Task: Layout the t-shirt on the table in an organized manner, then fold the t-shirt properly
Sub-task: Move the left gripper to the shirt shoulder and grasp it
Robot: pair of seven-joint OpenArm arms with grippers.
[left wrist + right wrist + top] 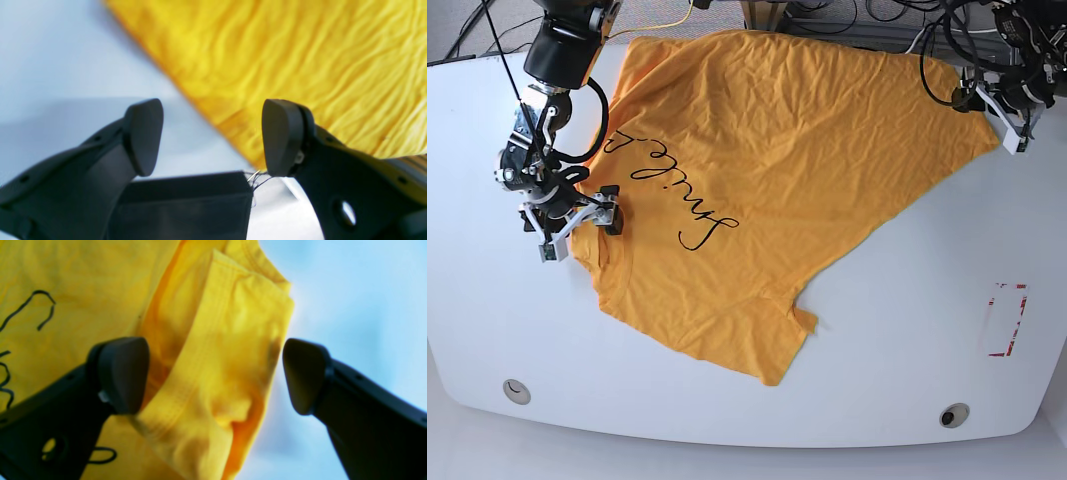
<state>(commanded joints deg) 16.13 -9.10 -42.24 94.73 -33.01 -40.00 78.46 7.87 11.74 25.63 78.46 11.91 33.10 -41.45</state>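
The t-shirt [797, 150] was bright orange-yellow, with black cursive script [672, 190] across its front. The table [897, 330] was glossy white, with a red-marked rectangle [1005, 320] near its right edge. Both end effectors, the left [212, 137] and the right [216, 376], had black fingers.

I count one t-shirt [767, 190], orange-yellow, with one line of black cursive script [672, 190] on it. I see one white table [897, 350] under it. The tabletop has two round grommet holes, one near the front left [516, 391] and one near the front right [953, 415], and one red-marked rectangle [1006, 320]. I have two arms in view, so two grippers: the left gripper [1005, 125] and the right gripper [577, 222], each with two fingers.
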